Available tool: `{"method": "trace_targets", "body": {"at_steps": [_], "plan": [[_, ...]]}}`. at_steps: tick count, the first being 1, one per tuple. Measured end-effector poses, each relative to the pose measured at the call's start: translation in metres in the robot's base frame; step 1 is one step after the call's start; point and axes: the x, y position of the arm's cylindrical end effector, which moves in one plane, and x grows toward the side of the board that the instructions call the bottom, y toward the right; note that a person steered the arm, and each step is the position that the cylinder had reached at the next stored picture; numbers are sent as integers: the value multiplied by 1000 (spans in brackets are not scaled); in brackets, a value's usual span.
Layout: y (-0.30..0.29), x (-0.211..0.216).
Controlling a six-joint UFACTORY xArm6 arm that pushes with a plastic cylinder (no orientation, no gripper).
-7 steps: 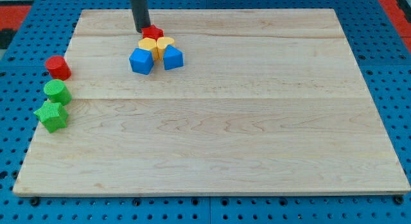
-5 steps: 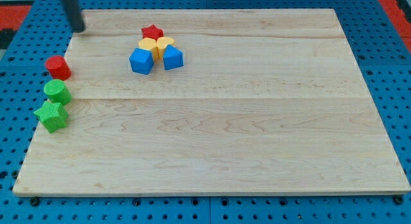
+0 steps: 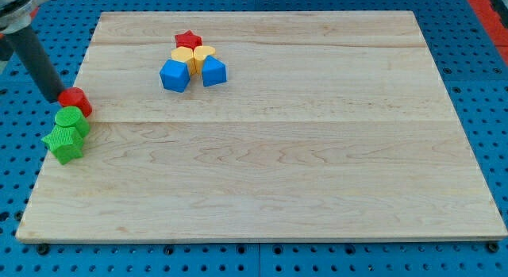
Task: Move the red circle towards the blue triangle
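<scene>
The red circle (image 3: 78,100) lies at the wooden board's left edge, touching the green circle (image 3: 72,120) just below it. My tip (image 3: 54,96) is right against the red circle's left side, just off the board's edge. The blue triangle (image 3: 213,71) sits in a cluster near the view's top, well to the right of the red circle. Beside it are a blue cube (image 3: 175,75), two yellow blocks (image 3: 190,56) and a red star (image 3: 188,40).
A green star (image 3: 63,142) sits below the green circle at the board's left edge. The wooden board (image 3: 278,166) rests on a blue pegboard (image 3: 16,174).
My tip has moved from the red star at the top, left and down to the red circle's left side. The red circle has shifted down against the green circle.
</scene>
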Motion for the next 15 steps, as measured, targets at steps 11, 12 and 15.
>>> {"method": "trace_targets", "body": {"at_steps": [11,12,15], "plan": [[300,-3],[317,-19],[273,1]]}}
